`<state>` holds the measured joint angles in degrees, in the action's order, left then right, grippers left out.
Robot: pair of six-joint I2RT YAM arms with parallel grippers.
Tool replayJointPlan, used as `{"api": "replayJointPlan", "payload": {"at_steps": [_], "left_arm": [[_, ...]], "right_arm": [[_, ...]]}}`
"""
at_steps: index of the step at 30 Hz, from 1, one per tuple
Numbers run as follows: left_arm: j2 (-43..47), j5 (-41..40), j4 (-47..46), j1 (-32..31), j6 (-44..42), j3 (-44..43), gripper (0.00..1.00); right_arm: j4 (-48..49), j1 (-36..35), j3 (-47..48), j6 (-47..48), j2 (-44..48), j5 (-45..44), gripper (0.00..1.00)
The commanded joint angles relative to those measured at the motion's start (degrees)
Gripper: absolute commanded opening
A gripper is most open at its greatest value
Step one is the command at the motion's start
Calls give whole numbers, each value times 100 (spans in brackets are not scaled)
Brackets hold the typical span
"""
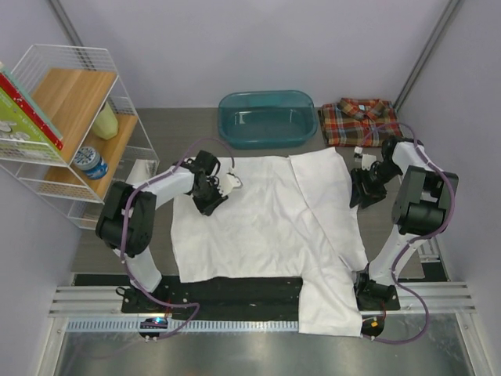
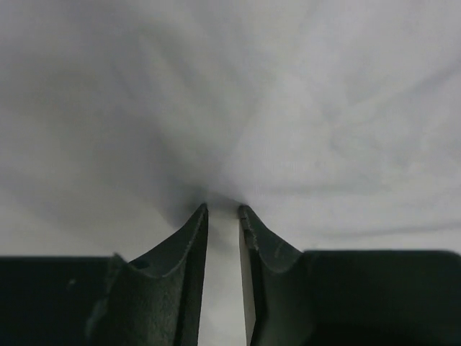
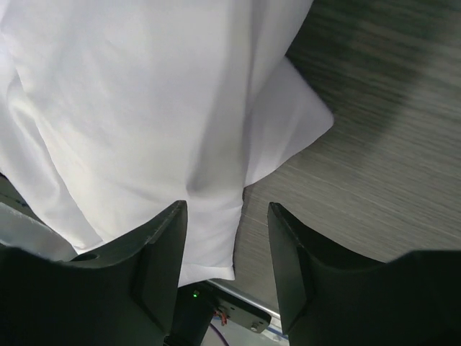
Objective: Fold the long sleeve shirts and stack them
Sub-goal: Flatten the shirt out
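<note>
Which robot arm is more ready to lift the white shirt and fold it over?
Probably the left. The left gripper is nearly closed over the plain white long-sleeved cloth shirt, wrinkles gathering at its tips. The right gripper is open, the shirt's edge just lying between its jaws.

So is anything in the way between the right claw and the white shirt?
No, nothing visible is in the way. The right gripper has its jaws open, and the edge of the white shirt lies right between them, next to the bare table.
</note>
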<state>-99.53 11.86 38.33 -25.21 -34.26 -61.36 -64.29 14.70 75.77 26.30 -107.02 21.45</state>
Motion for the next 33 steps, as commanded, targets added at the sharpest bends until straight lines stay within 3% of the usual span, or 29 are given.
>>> {"api": "replayJointPlan", "payload": {"at_steps": [1, 8, 16, 24, 26, 27, 28, 30, 33], "left_arm": [[-497, -395, 17, 517, -406, -384, 24], [-392, -61, 193, 579, -248, -692, 41], [-375, 10, 281, 579, -177, -860, 44], [-392, 18, 210, 588, -133, -869, 46], [-375, 1, 202, 579, -142, -869, 46], [-366, -17, 193, 579, -151, -869, 47], [-348, -17, 201, 579, -142, -877, 47], [-269, 9, 236, 579, -125, -886, 47], [20, 176, 315, 588, -81, -886, 47]], "right_arm": [[-153, 94, 413, -48, -20, 175, 56], [-250, 252, -912, 690, 252, 175, 64], [-259, 437, -1599, 1790, 418, -185, 57], [-303, 437, -2110, 2194, 252, 25, 59], [-399, 437, -2128, 2361, 208, 191, 48], [-513, 437, -2093, 2388, 226, 236, 38], [-575, 437, -2005, 2458, 260, 289, 21], [-933, 455, -1830, 2555, 488, 534, 2], [-1567, 481, -1338, 2897, 961, 1035, 1]]}}
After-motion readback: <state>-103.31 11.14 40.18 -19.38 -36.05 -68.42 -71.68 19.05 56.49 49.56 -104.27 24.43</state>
